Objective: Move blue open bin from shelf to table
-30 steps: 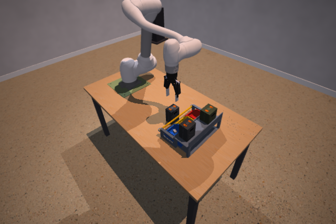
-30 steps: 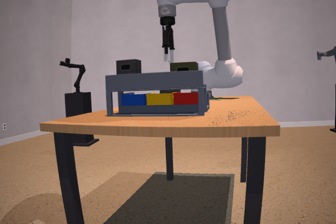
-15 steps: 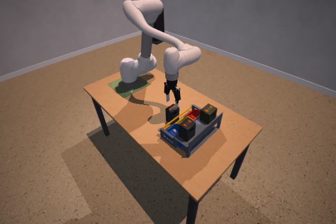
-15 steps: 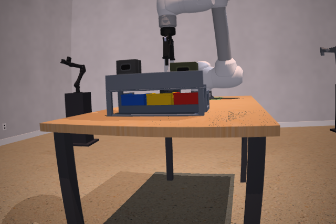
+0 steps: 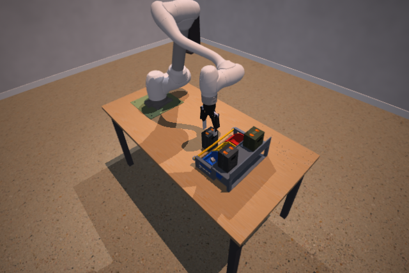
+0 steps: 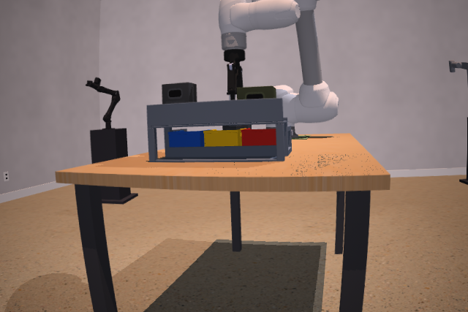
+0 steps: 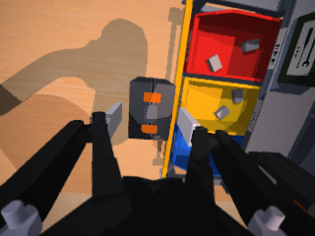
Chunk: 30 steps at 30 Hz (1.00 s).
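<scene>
The blue open bin [image 5: 208,157] sits at the left end of the grey shelf's [image 5: 232,159] lower level, beside a yellow bin [image 6: 221,137] and a red bin [image 6: 259,137]. In the wrist view only a part of the blue bin [image 7: 184,149] shows, behind my right finger; the yellow bin [image 7: 221,105] and the red bin [image 7: 231,46] hold small grey parts. My gripper [image 5: 211,123] hangs open and empty just above a dark box [image 5: 209,137] that stands on the table in front of the shelf. In the wrist view this box [image 7: 152,109] lies between my fingertips.
A black box [image 6: 179,92] and an olive box [image 6: 256,92] stand on the shelf's top. A yellow rail [image 7: 174,98] runs along the open front of the bins. The arm's base stands on a green plate [image 5: 156,103] at the table's far end.
</scene>
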Available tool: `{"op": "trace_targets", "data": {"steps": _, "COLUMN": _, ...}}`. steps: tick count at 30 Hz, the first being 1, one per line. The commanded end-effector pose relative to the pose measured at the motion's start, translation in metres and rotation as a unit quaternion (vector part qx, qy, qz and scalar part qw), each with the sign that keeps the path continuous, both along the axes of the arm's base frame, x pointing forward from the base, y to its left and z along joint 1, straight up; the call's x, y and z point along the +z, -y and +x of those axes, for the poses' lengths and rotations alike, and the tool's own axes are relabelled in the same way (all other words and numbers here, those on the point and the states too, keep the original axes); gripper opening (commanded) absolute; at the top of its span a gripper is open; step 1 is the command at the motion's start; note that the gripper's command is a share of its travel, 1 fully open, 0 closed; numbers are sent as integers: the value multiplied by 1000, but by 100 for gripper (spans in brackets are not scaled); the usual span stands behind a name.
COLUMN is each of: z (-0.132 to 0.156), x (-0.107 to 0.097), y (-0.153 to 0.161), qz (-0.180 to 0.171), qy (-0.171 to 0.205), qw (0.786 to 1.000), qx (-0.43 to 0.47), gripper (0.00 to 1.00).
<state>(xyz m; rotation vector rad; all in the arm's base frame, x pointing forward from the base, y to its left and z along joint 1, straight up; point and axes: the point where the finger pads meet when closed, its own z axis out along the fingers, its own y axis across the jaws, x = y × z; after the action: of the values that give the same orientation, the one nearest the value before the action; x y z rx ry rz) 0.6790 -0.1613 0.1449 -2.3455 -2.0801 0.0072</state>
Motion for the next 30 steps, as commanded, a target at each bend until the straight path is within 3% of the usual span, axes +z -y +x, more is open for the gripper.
{"op": "trace_targets", "data": {"steps": 1, "z": 0, "x": 0, "y": 0, "qz": 0, "qy": 0, "qw": 1000, "qx": 0, "gripper": 57}}
{"op": "trace_targets", "data": {"steps": 30, "z": 0, "x": 15, "y": 0, "qz": 0, "qy": 0, "qw": 1000, "qx": 0, "gripper": 57}}
